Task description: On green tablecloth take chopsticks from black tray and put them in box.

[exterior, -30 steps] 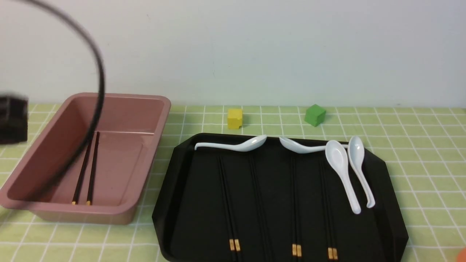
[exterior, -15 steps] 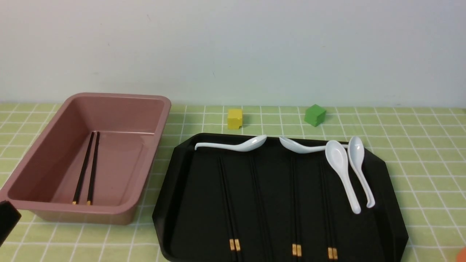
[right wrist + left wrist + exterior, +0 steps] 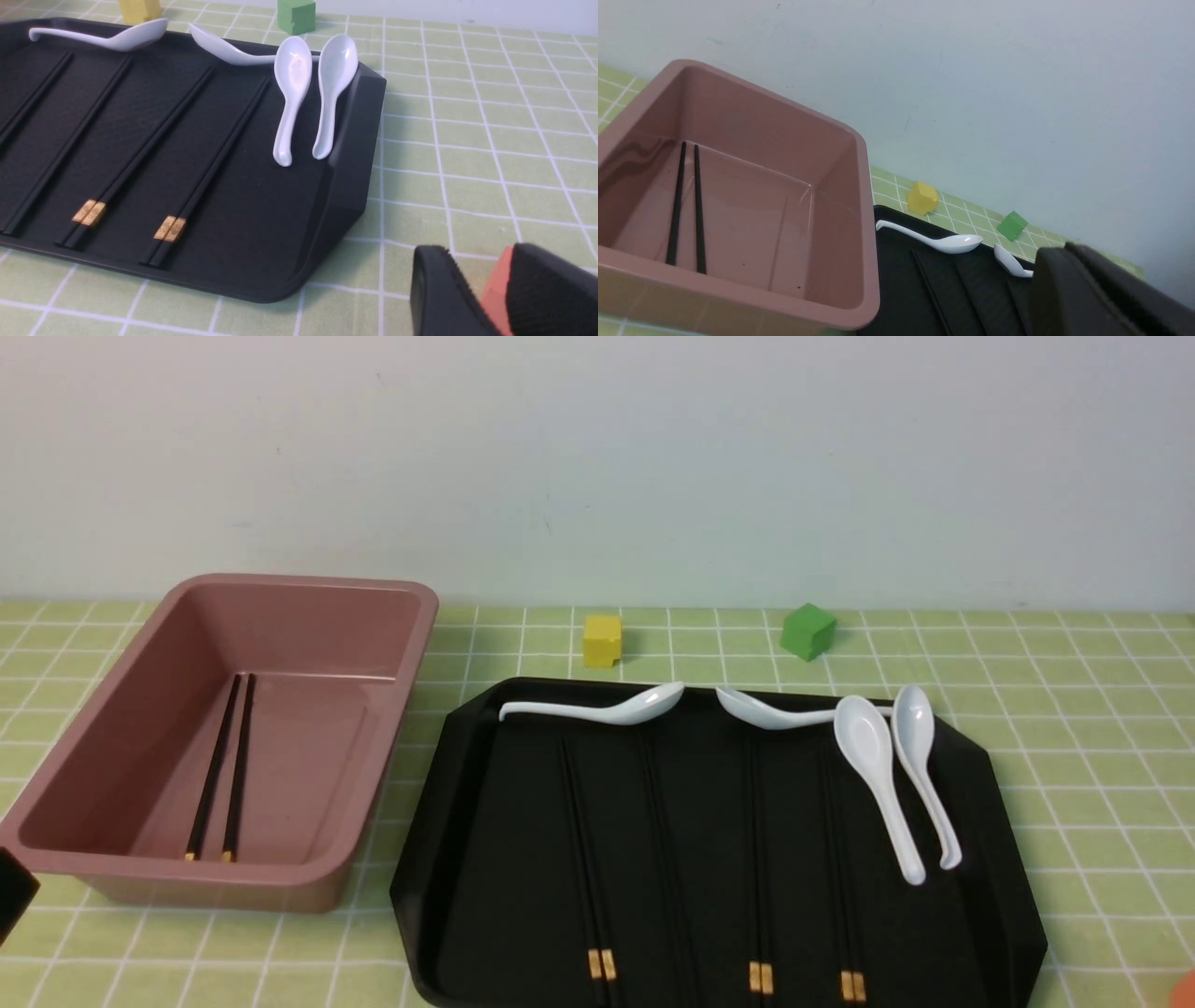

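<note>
The pink box (image 3: 392, 616) stands at the left on the green tablecloth (image 3: 1074, 728), with one pair of black chopsticks (image 3: 224, 765) lying inside; the pair also shows in the left wrist view (image 3: 686, 205). The black tray (image 3: 439, 859) holds several more pairs of chopsticks (image 3: 759, 859), gold bands towards me. My left gripper (image 3: 1057, 252) is shut and empty, near the box's front, left of it. My right gripper (image 3: 476, 254) is open and empty, low over the cloth beside the tray's near right corner (image 3: 345, 205).
Several white spoons (image 3: 873, 775) lie along the tray's far and right sides. A yellow cube (image 3: 602, 639) and a green cube (image 3: 808, 630) sit behind the tray. A wall closes the back. A dark part of my left arm (image 3: 11, 901) shows at the lower left edge.
My left arm and its cable have pulled back from over the box's left side, down and out of the front view. The chopsticks in the box have not moved.
</note>
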Controlling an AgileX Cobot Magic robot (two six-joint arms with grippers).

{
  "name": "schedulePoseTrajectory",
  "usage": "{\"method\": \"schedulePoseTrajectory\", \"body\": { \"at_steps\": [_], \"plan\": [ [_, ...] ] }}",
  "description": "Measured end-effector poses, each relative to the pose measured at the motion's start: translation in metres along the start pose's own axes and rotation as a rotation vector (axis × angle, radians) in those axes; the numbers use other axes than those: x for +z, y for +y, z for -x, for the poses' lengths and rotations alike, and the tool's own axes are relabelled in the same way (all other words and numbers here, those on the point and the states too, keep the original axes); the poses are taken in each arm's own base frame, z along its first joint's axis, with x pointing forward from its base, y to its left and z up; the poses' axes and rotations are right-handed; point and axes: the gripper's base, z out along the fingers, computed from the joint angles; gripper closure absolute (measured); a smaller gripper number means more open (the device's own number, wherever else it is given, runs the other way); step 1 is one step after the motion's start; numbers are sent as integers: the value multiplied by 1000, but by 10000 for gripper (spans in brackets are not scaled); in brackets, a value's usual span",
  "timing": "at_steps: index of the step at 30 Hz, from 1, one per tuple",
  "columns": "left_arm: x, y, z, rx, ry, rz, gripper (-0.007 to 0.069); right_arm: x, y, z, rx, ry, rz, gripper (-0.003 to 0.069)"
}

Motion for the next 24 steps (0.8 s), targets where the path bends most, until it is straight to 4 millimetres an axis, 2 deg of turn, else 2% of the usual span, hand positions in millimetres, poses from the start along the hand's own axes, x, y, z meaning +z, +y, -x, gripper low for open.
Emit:
{"method": "schedulePoseTrajectory", "body": {
  "at_steps": [8,12,15,19,24],
  "plan": [
    [0,0,0,0,0,1,636,0,0,0,0,0,0,419],
    [1,6,-8,9,13,17,634,0,0,0,0,0,0,419],
    [1,15,-20,57,30,45,634,0,0,0,0,0,0,419],
    [1,38,-50,98,91,127,634,0,0,0,0,0,0,419],
    [-1,58,-75,83,117,204,629,0,0,0,0,0,0,419]
  ]
}}
